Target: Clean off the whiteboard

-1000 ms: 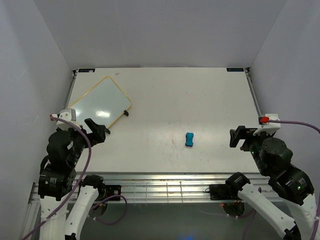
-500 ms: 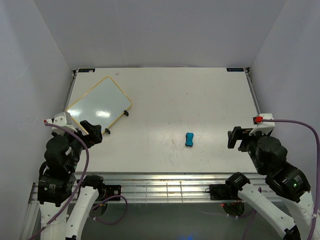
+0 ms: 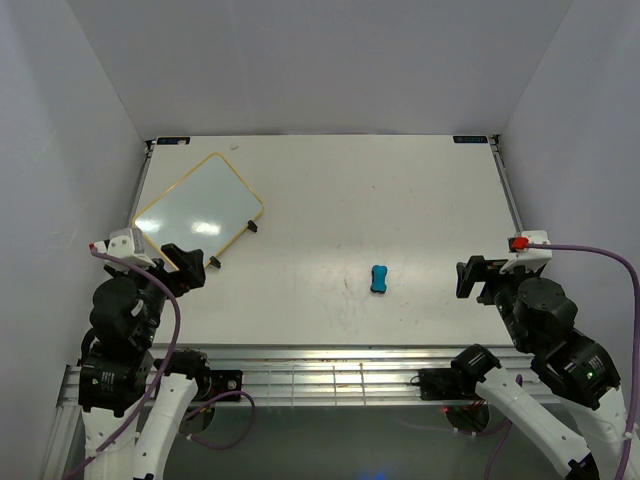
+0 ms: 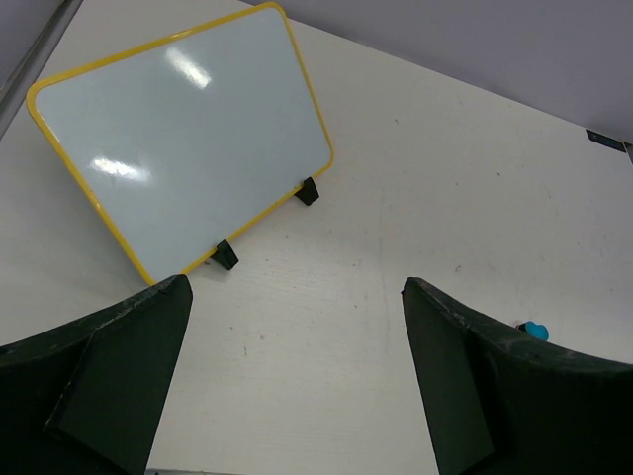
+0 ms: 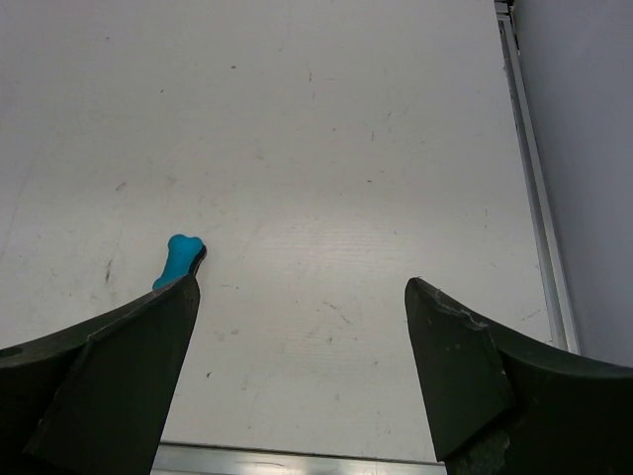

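The whiteboard [image 3: 200,204] [image 4: 183,129] with its thin yellow rim leans on two small black feet at the table's far left; its face shows only glare, no writing. A small blue eraser [image 3: 379,279] [image 5: 179,259] lies flat near the table's middle, its tip also peeking past my left finger [image 4: 534,330]. My left gripper [image 3: 188,262] [image 4: 297,297] hovers open just in front of the board's near corner, nothing between its fingers. At the right side my right gripper [image 3: 474,275] [image 5: 302,292] is open and empty, the eraser to its left.
The white tabletop [image 3: 400,200] has a metal rail [image 3: 508,195] along its right edge and an aluminium frame [image 3: 330,365] at the near edge. Grey walls close in on the left, back and right.
The left arm has barely moved. The right arm has stayed practically still. Both grippers stayed open.
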Available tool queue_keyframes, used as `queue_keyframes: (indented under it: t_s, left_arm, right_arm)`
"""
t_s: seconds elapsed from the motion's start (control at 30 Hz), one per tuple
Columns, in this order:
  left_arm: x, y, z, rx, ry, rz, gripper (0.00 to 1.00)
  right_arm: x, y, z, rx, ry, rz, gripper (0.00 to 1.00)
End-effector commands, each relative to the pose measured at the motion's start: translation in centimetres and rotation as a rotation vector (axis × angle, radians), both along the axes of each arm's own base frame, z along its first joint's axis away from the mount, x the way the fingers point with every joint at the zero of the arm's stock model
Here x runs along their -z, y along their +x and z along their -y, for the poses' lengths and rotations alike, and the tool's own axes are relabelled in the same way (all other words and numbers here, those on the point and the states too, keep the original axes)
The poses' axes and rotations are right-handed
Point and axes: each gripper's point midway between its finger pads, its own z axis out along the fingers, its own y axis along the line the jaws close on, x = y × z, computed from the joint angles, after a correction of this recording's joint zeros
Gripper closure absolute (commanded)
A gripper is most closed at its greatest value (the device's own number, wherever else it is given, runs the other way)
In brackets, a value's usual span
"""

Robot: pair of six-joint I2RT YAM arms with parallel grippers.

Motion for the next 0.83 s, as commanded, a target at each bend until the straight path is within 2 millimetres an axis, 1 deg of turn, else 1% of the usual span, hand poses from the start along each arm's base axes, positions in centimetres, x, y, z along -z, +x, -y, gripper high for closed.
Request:
queue_keyframes:
  t_s: [0.0,0.33,0.47,0.8]
  left_arm:
    - [-0.5,0.3,0.1,0.012,0.012,0.026,0.02]
    - [-0.8,0.5,1.1,0.07,0.021,0.042,0.02]
    - [-0.6,0.6,1.4,0.095,0.03,0.035,0.02]
    - [-0.8,0.7,1.5,0.104,0.038,0.053,0.02]
  right_arm:
    - [-0.9,0.5,0.3,0.03,0.017,0.048,0.1]
    - [-0.8,0.6,0.4,0.04,0.024,0.059,0.1]
    - [-0.8,0.6,0.4,0.044,0.028,0.059,0.1]
    - [-0.6,0.7,0.2,0.037,0.028,0.045,0.1]
